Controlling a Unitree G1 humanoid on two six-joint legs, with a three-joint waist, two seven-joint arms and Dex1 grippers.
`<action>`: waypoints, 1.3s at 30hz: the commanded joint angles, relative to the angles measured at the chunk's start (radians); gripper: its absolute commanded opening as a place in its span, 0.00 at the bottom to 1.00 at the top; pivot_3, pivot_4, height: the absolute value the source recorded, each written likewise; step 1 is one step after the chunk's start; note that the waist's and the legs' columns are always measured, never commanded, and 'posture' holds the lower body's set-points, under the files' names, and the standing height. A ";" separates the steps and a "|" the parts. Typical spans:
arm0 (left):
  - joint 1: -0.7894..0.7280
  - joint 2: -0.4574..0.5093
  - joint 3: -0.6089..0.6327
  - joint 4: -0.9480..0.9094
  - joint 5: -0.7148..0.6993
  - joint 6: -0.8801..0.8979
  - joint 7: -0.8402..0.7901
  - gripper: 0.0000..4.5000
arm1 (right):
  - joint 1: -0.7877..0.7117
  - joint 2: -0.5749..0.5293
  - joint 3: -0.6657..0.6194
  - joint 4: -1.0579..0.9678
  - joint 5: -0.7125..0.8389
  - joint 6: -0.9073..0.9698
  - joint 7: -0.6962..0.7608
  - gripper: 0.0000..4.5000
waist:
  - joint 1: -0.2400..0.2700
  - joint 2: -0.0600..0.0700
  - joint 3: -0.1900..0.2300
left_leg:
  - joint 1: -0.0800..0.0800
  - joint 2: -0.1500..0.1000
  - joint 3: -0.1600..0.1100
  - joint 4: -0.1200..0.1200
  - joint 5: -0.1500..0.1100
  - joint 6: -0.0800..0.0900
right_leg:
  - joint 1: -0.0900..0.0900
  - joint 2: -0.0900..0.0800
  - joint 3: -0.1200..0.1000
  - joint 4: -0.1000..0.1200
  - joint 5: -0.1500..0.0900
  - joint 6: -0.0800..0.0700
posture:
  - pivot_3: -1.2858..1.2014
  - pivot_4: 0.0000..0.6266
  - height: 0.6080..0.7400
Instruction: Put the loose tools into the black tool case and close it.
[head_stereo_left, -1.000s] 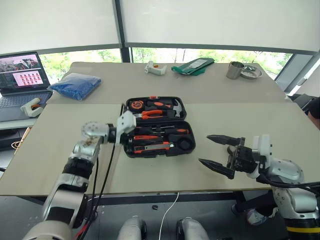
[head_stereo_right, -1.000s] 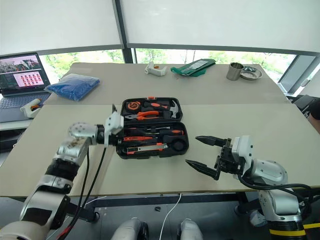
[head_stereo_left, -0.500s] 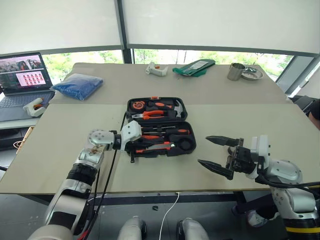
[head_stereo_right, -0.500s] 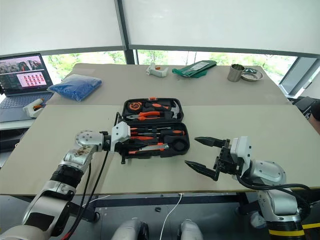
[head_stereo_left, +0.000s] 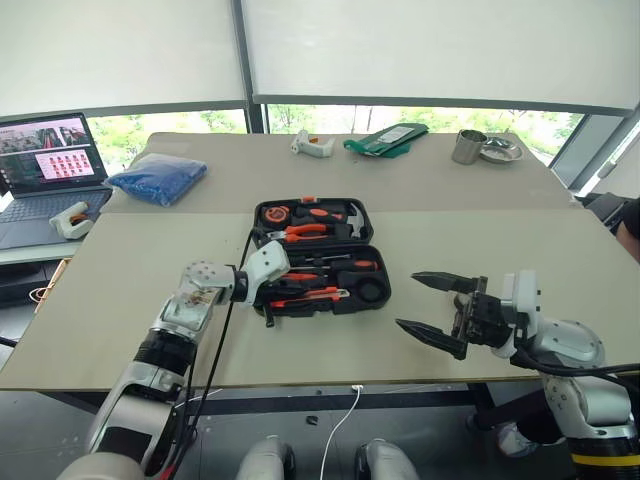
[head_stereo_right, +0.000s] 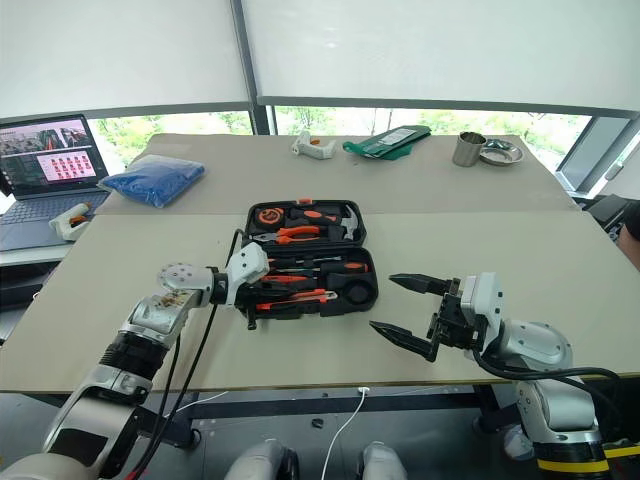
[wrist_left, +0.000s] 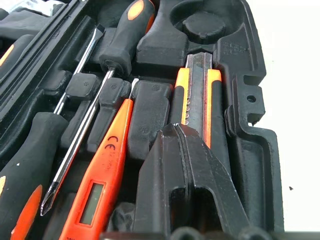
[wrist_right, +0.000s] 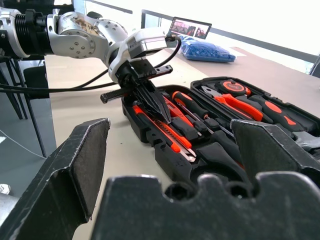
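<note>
Jaws of the left gripper are clenched together with nothing between them, tips pressed down at the near-left part of the black tool case, over the utility knife. Whether the tips touch the knife or just hover on it is hard to tell. Left arm reaches in from the left, forearm low over the worktop, wrist bent toward the right so the fingers slant downward into the case.

Case lies open flat mid-worktop, lid half farther away. Near half holds the knife in its slot at the front edge, the slim orange tester screwdriver just beside it, then two screwdrivers with orange-and-black handles. One handle is cut off at the left wrist view's edge. Tape roll hard to make out from the head views, out on the worktop and mostly hidden by the right gripper. Lid half carries pliers, hammer and tape measure.

Right gripper hangs over the near-right worktop, well apart from the case, jaws spread wide and holding nothing, pointing level toward the left.

Farther out: blue bag, laptop, metal cup, green item on the far worktop.
</note>
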 joint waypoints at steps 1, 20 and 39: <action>0.031 -0.023 0.019 0.014 -0.050 -0.063 -0.030 0.00 | 0.024 -0.018 -0.045 -0.042 0.003 -0.017 -0.017 1.00 | 0.002 0.000 0.000 | -0.001 0.000 0.000 0.000 0.000 0.000 | -0.001 0.000 0.000 0.000 0.000 0.000 | 0.52 0.24 1.00; 0.414 0.187 0.354 -0.324 -0.400 -0.211 -0.264 0.98 | 0.585 0.063 -0.455 0.030 -0.119 -0.137 -0.235 1.00 | -0.011 0.000 0.001 | -0.008 0.000 0.001 -0.001 -0.003 -0.004 | -0.010 -0.002 0.001 0.000 -0.005 -0.004 | 0.52 0.24 1.00; 0.420 0.112 0.281 -0.480 -0.471 -0.073 -0.144 0.98 | -0.094 -0.366 0.087 0.108 -0.228 0.529 -0.243 1.00 | -0.003 0.000 0.002 | -0.012 -0.003 0.002 -0.001 -0.002 0.003 | -0.013 -0.005 -0.001 0.000 0.001 -0.003 | 0.52 0.24 1.00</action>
